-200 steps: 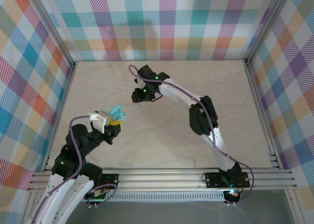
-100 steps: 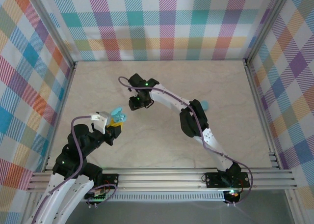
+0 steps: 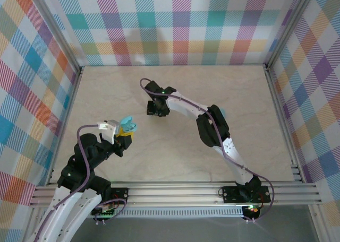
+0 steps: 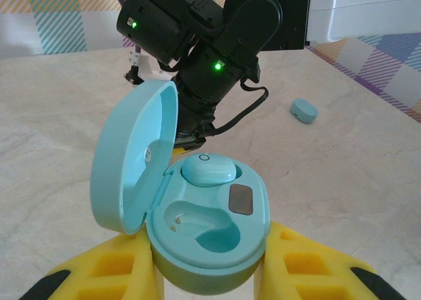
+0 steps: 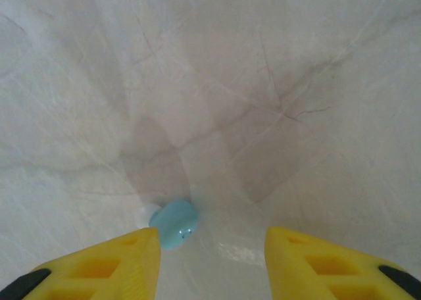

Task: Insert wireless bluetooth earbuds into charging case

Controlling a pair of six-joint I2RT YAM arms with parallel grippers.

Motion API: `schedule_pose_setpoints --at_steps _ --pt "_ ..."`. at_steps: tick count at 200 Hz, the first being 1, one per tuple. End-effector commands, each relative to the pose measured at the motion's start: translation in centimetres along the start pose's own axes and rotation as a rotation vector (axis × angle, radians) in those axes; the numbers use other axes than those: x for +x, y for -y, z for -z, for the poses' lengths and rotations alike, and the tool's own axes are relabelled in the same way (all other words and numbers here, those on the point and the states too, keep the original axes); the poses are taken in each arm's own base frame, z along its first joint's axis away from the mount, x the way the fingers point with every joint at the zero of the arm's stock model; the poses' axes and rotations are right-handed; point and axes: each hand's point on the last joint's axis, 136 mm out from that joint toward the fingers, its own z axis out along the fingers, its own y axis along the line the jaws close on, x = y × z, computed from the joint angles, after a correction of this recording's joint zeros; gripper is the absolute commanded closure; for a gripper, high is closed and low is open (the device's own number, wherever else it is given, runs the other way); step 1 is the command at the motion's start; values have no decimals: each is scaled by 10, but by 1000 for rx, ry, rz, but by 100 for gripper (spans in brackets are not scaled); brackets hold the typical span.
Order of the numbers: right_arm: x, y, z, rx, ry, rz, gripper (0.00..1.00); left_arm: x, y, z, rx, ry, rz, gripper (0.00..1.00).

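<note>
Beige marble-look table point(image 3: 255, 104), plaid walls point(image 3: 175, 24); L gripper point(image 4: 207, 274) clamps open charging case point(image 4: 210, 231), R gripper point(image 5: 210, 260) part-open, empty, above earbud point(image 5: 173, 224).

Right gripper point(image 3: 156, 110) shifted nearer, now hanging over the loose earbud point(image 5: 173, 224). Its elbow point(image 3: 212, 126) swung left, uncovering a light-blue piece point(image 4: 304, 110).
</note>
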Motion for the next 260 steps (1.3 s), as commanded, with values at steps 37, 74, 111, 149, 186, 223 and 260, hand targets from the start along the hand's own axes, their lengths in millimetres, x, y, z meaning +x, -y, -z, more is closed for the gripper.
schedule_pose_setpoints --at_steps 37,74,111,149,186,223,260 --pt "-13 -14 4 -30 47 -130 60 -8 3 6 13 27 25 100" --pt "-5 -16 -6 -25 27 -132 61 -3 3 9 9 21 21 100" --pt "4 -13 -17 -5 4 -135 63 -3 5 10 21 27 34 100" --pt "5 -11 -24 12 7 -113 65 -3 5 13 16 29 31 100" --pt "9 -6 -30 35 3 -82 70 -1 3 16 5 29 30 100" --pt "11 -10 -21 25 -15 -41 75 1 2 16 -1 31 31 100" --pt "10 -18 -7 -66 -43 64 80 2 2 16 -3 31 37 100"
